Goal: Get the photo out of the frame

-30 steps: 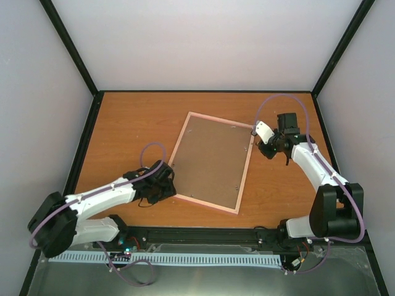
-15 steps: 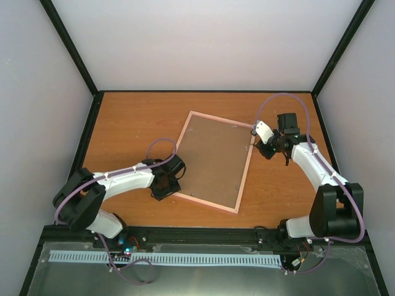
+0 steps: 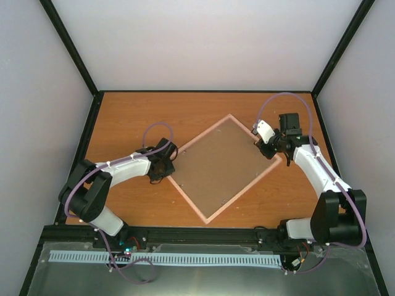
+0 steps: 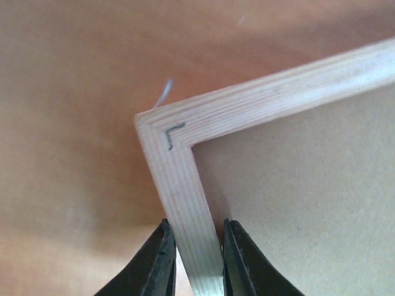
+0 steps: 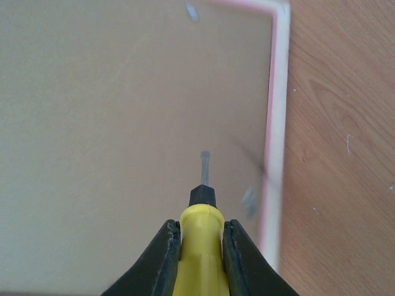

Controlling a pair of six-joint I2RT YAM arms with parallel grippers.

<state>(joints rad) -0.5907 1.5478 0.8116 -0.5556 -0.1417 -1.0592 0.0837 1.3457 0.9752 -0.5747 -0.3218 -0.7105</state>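
The frame (image 3: 199, 143) has just swung into a diamond mid-surface (image 3: 129, 117), back up, its long axis now running near-left to far-right. The left end effector (image 4: 194, 250) has pinched the rail by its left corner. The right end effector (image 5: 200, 231) clamps a yellow screwdriver (image 5: 202, 216) over the backing board (image 3: 222, 163), so the photo, hidden beneath, is likely still to be freed.

R gripper (image 5: 199, 229) clamps yellow-handled screwdriver (image 5: 200, 250), tip over brown backing board (image 5: 111, 123), frame (image 5: 279, 92) edge at right.
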